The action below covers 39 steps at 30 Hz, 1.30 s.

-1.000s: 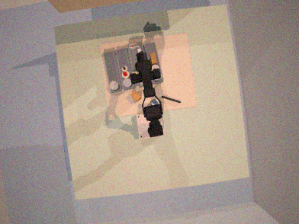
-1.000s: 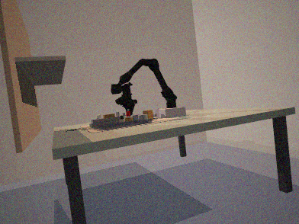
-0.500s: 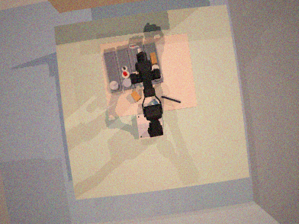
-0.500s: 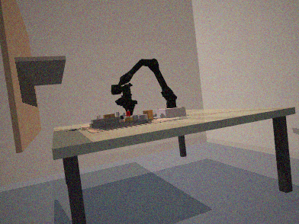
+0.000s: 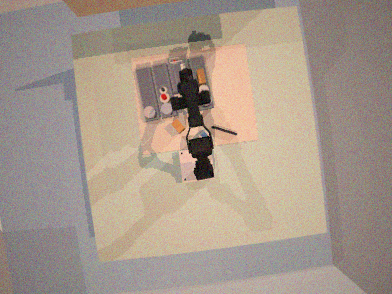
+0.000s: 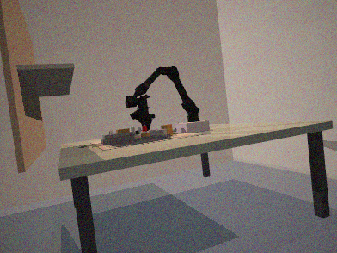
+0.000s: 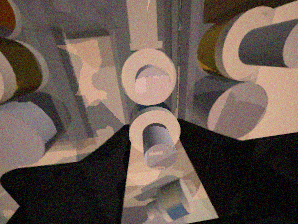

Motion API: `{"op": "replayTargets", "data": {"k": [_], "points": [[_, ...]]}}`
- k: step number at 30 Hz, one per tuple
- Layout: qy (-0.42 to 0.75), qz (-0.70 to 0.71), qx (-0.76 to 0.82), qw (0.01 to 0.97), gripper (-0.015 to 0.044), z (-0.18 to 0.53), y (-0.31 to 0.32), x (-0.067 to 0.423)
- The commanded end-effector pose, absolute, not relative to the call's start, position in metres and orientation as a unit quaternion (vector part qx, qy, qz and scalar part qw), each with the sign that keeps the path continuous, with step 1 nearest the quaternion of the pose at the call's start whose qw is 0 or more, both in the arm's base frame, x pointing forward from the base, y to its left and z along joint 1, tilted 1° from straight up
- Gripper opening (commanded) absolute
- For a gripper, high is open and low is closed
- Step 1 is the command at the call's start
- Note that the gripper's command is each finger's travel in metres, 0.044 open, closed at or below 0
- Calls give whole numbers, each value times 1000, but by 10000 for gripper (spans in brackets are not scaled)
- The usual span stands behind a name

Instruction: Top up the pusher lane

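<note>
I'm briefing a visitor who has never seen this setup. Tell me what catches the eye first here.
The black arm arches high over the table, its claw down over the grey lane rack near the table's far-left corner. In the wrist view, the claw is shut on a pale jar right in front of a matching jar standing in the lane. Amber jars crowd the neighbouring lanes.

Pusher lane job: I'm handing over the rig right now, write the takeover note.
Hand: shut on the loose jar, above the lane tray.
Jars: in the wrist view the held jar lines up just in front of the matching jar already in the lane; whether they touch is unclear.
Done: matching jar picked and brought to the lane.
Left: set it on the lane floor behind the front stop, pushing the row back gently, then let go.
</note>
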State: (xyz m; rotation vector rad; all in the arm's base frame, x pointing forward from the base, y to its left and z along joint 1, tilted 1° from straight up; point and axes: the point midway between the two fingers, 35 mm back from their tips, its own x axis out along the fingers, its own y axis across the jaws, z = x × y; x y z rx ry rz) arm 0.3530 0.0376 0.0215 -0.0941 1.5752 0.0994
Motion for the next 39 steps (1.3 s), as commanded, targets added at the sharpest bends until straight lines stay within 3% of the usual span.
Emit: {"op": "replayTargets", "data": {"k": [1, 39], "points": [[701, 46, -41, 711, 0, 21, 39, 358], [701, 46, -41, 711, 0, 11, 39, 356]]}}
